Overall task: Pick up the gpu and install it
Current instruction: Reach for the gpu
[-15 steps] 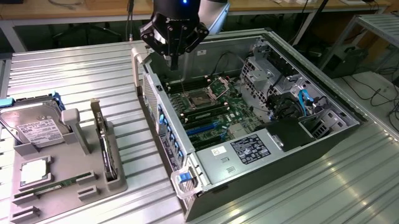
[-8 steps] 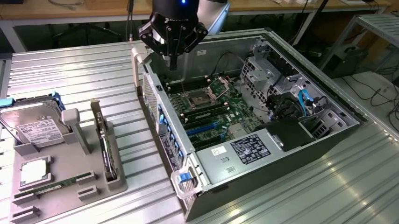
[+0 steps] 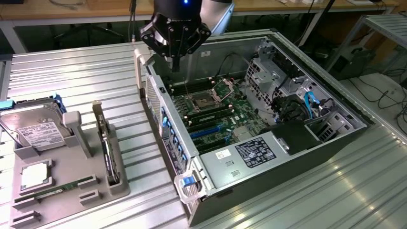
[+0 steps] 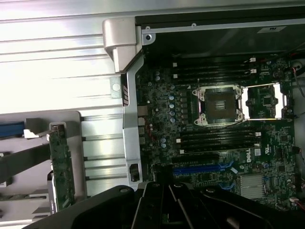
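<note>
The gpu (image 3: 108, 157) stands on its edge in a slot of the grey holder tray (image 3: 117, 188) at the exterior view's left, its silver bracket at the far end. In the wrist view the gpu (image 4: 62, 167) appears as a green-faced card upright in that tray. My gripper (image 3: 175, 64) hangs over the far corner of the open computer case (image 3: 286, 157), well away from the gpu, fingers shut together with nothing between them. In the wrist view, the gripper (image 4: 167, 210) sits above the motherboard (image 4: 209, 143) near its blue expansion slots (image 4: 200, 168).
The tray also holds a silver hard drive (image 3: 35, 126), a square processor chip (image 3: 35, 174) and a narrow green memory stick (image 3: 57, 191). Inside the case are the open processor socket (image 4: 219, 105), memory slots and blue cables (image 3: 311, 102). Ribbed metal table (image 3: 83, 71) lies all around.
</note>
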